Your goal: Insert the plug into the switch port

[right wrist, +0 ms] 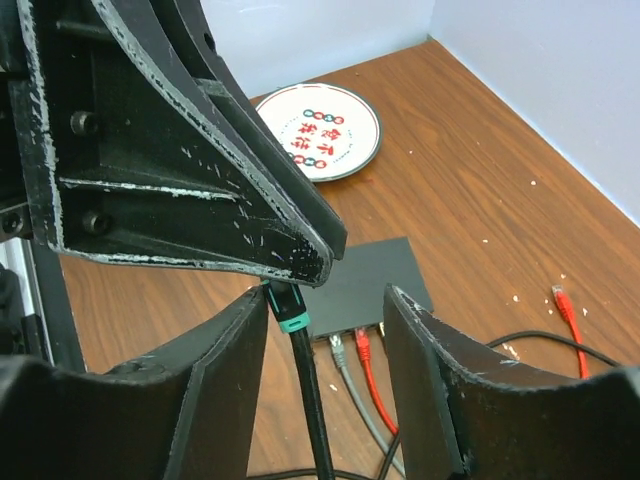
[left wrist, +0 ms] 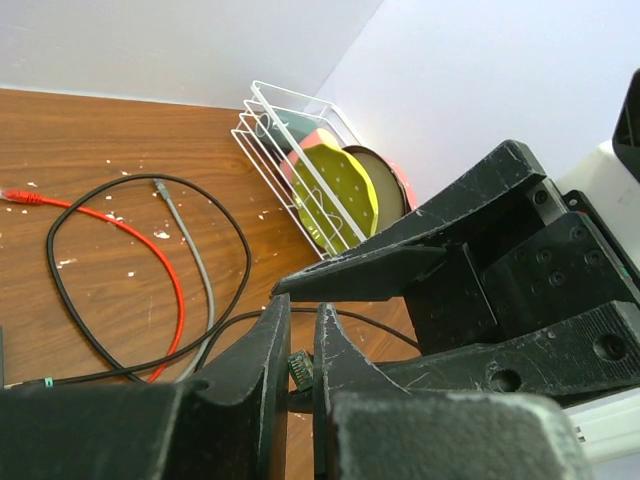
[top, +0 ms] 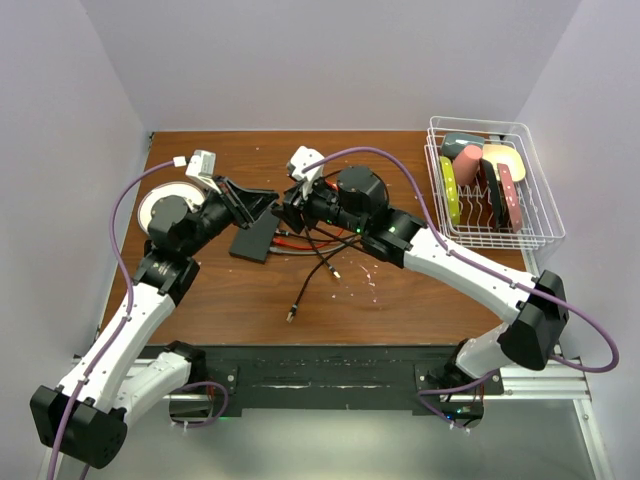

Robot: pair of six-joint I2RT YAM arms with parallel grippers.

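The plug (right wrist: 288, 305) was off the table, pinched between the closed fingertips of the left gripper (left wrist: 301, 322). Its teal-banded boot pointed downward and its black cable (right wrist: 310, 400) hung straight below it. The nose of the plug was hidden inside the grip, so its latch side could not be told.

The right gripper (right wrist: 326, 300) met the left one tip to tip, with its fingers spread wide on either side of the plug and touching neither the plug nor the cable.

The network switch (right wrist: 375, 275) lay flat on the table (top: 400, 300), just below and beyond the two sets of fingertips. In the top view it sat between the arms, a little nearer their bases than the grippers.

The switch's long axis ran roughly away from the bases. The row of sockets lay along the long edge that faced the right arm, where a grey plug (right wrist: 338, 347) and a red plug (right wrist: 362, 342) were already seated side by side. The target switch port (right wrist: 383, 325) was not the next opening beside the red one, which already held a black cable's plug.

The plug stood upright while the sockets opened sideways, so it would probably need turning level and nose-first toward that edge. The right arm was on the better side for this.

Both forearms reached inward over the middle of the table, with the wrists bent toward each other.
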